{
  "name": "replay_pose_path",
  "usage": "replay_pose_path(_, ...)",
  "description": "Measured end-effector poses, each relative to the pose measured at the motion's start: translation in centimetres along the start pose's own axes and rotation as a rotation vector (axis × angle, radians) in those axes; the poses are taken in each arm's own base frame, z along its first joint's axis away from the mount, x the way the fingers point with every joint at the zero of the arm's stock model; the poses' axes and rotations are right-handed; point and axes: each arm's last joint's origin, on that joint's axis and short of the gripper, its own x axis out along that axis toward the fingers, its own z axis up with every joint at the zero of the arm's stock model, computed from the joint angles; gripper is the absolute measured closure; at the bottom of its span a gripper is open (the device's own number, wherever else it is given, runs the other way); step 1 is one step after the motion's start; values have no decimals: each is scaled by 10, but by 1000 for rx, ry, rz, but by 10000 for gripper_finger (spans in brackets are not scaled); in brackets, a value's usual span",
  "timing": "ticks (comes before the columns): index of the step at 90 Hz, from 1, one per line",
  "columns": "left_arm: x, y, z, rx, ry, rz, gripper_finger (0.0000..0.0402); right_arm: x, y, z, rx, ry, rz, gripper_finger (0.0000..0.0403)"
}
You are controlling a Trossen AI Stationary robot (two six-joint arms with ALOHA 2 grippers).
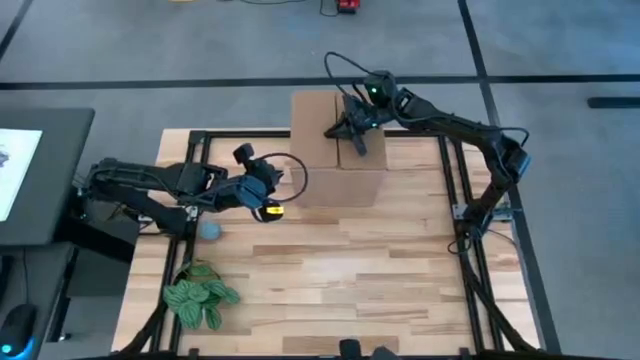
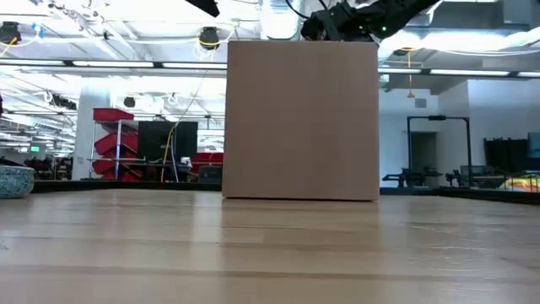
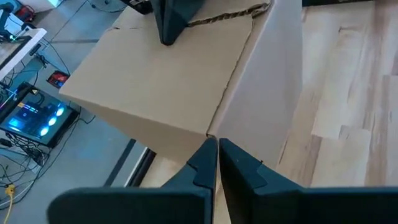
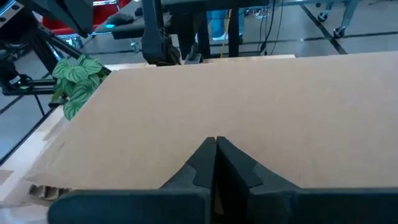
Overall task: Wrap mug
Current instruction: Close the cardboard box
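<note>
Box flaps being shut; the mug is on the worktop at the left

The cardboard box [image 1: 338, 148] stands upright at the far middle of the worktop [image 1: 330, 290], its broad side facing the low camera, long axis running front to back as seen from above. The right gripper [image 1: 352, 128] presses on its top flap with fingers closed and empty. The left gripper [image 1: 262, 188] sits at the box's left corner, fingers together, gripping nothing. The mug is outside the box, on the worktop at the left; packing is not done yet.
</note>
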Motion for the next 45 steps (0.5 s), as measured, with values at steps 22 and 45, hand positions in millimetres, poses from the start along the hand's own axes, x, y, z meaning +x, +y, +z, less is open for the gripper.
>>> replay_pose_path(22, 0, 0, 1, 4, -7, 4, 402, 3, 3, 2, 2, -11, 6, 403)
replay_pose_path(45, 0, 0, 1, 4, -8, 5, 402, 5, 4, 5, -7, -37, 14, 403)
